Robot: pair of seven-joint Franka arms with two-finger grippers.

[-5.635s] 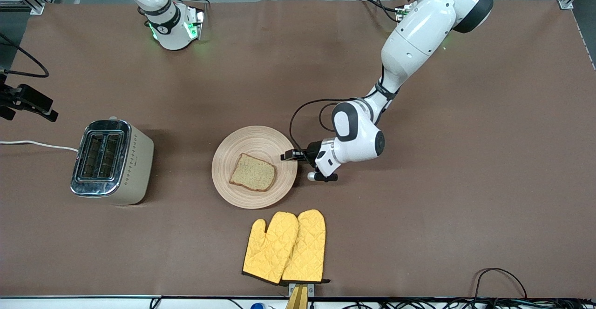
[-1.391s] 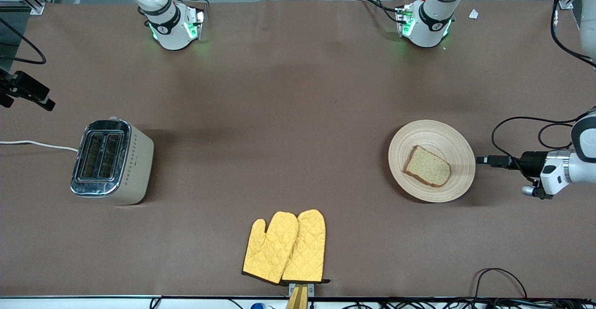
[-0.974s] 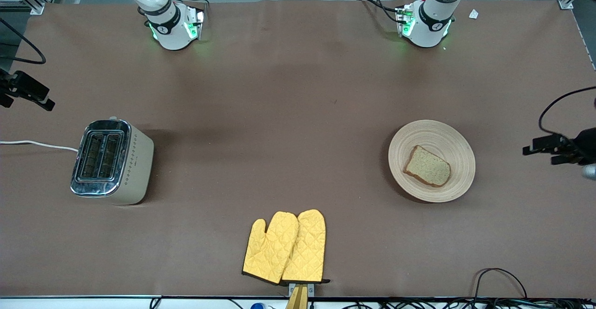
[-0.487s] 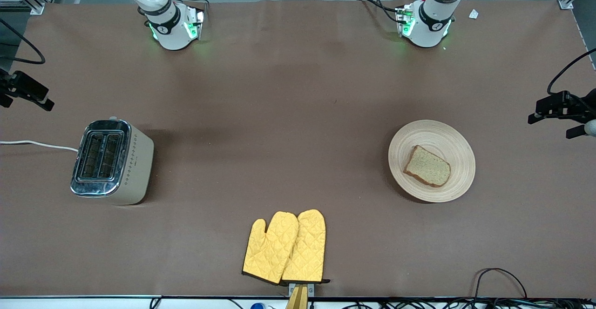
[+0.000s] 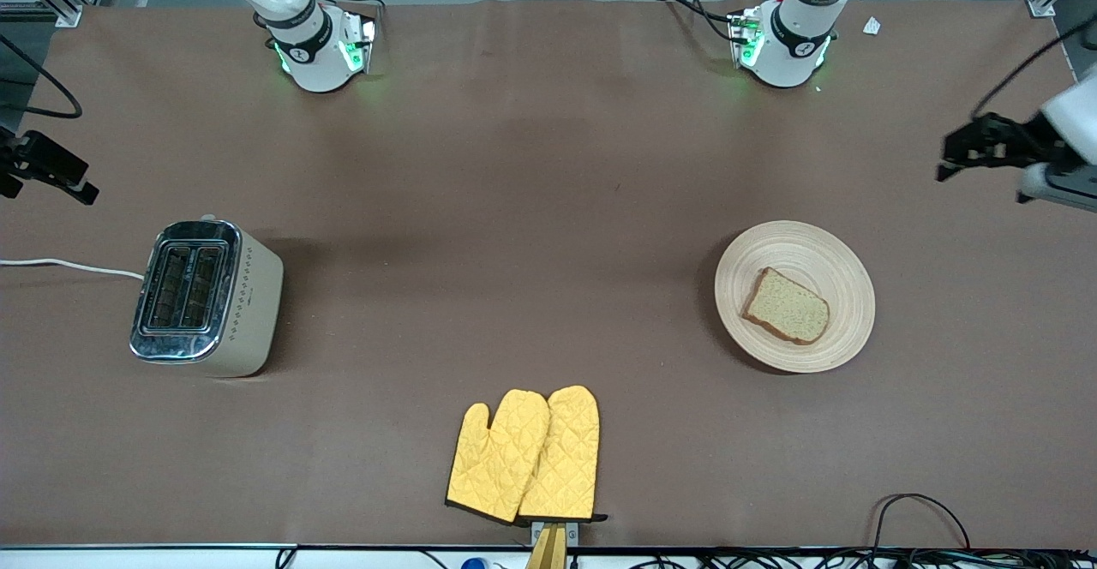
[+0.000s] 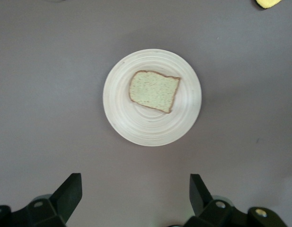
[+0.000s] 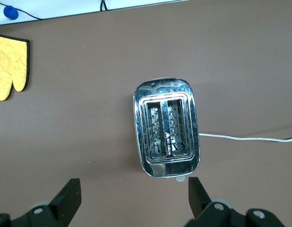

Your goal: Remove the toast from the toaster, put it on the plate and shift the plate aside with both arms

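Note:
The round wooden plate (image 5: 754,265) lies toward the left arm's end of the table with the toast (image 5: 786,306) flat on it. In the left wrist view the plate (image 6: 122,113) and the toast (image 6: 154,91) show from straight above. My left gripper (image 5: 979,166) hangs open and empty high over bare table beside the plate, and its fingers (image 6: 70,189) stand wide apart. My right gripper (image 5: 50,190) waits open and empty high over the table at the toaster, with nothing between its fingers (image 7: 70,194).
A chrome and cream toaster (image 5: 206,295), seen from above in the right wrist view (image 7: 167,127), stands at the right arm's end with its white cord (image 5: 68,266). Two yellow oven mitts (image 5: 524,453) lie near the table's front edge.
The plate with the toast went from the table's middle to the left arm's end. Since then my left gripper has let go of its rim, risen and drawn away toward the bases.

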